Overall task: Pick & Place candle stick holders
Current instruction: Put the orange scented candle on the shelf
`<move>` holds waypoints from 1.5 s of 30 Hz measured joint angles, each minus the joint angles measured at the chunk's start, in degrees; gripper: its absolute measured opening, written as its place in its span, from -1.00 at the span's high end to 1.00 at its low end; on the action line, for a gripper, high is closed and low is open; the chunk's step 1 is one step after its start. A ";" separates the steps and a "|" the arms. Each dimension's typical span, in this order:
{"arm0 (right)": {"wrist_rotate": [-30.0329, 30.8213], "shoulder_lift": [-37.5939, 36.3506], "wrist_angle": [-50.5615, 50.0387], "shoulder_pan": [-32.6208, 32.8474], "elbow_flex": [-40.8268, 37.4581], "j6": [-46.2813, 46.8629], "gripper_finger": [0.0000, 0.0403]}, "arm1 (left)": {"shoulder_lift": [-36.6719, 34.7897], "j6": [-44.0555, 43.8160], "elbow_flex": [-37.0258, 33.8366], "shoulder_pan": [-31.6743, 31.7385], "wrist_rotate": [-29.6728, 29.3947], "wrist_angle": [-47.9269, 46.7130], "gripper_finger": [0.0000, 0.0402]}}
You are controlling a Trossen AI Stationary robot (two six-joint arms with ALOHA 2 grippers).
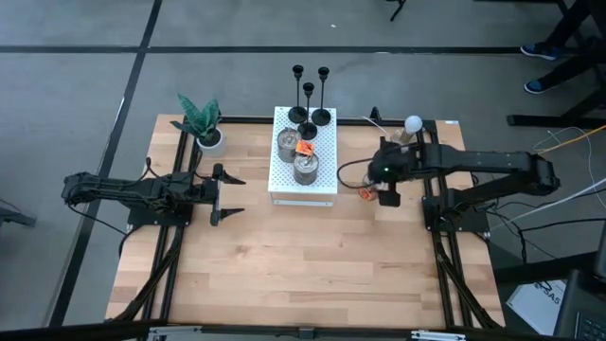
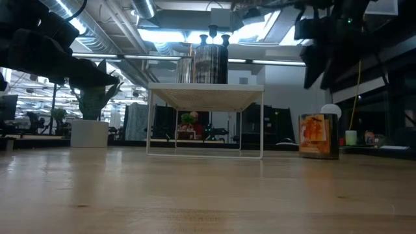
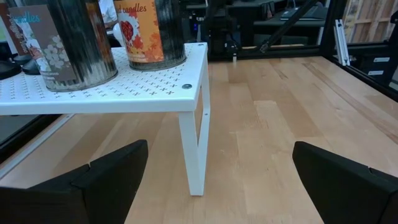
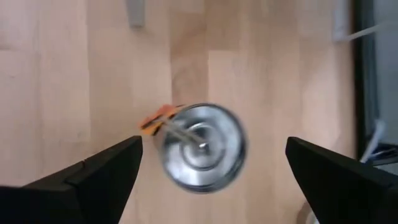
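Observation:
Three black candle stick holders (image 1: 309, 106) stand on their round bases at the far end of a white perforated stand (image 1: 322, 185). Their cup tops show behind the tins in the low view (image 2: 212, 30). My left gripper (image 1: 230, 196) is open and empty, level, left of the stand; its wrist view (image 3: 221, 155) looks at the stand's near leg (image 3: 194, 149). My right gripper (image 1: 377, 186) is open and points down, right of the stand. It hangs well above a silver tin with an orange label (image 4: 202, 146) on the table, touching nothing.
Two silver tins (image 1: 295, 156) stand on the white stand near the candle stick holders. The orange-labelled tin (image 2: 318, 135) stands on the table right of the stand. A white bulb (image 1: 413, 123) is at the far right and a potted plant (image 1: 204, 123) at the far left.

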 joint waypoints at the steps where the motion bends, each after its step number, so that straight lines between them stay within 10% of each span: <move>1: 0.45 -0.78 0.35 -0.55 0.00 -0.88 -0.98 | 0.01 -0.01 0.00 -0.01 0.00 0.00 -0.99; 28: -19.81 -1.66 13.02 -15.24 -13.16 -6.33 -0.98 | 0.01 0.00 0.00 -0.01 0.00 0.00 -0.99; 45: -20.18 -1.60 13.14 -15.22 -13.12 -6.12 -0.98 | 0.01 -0.01 0.00 0.02 0.00 0.00 -0.99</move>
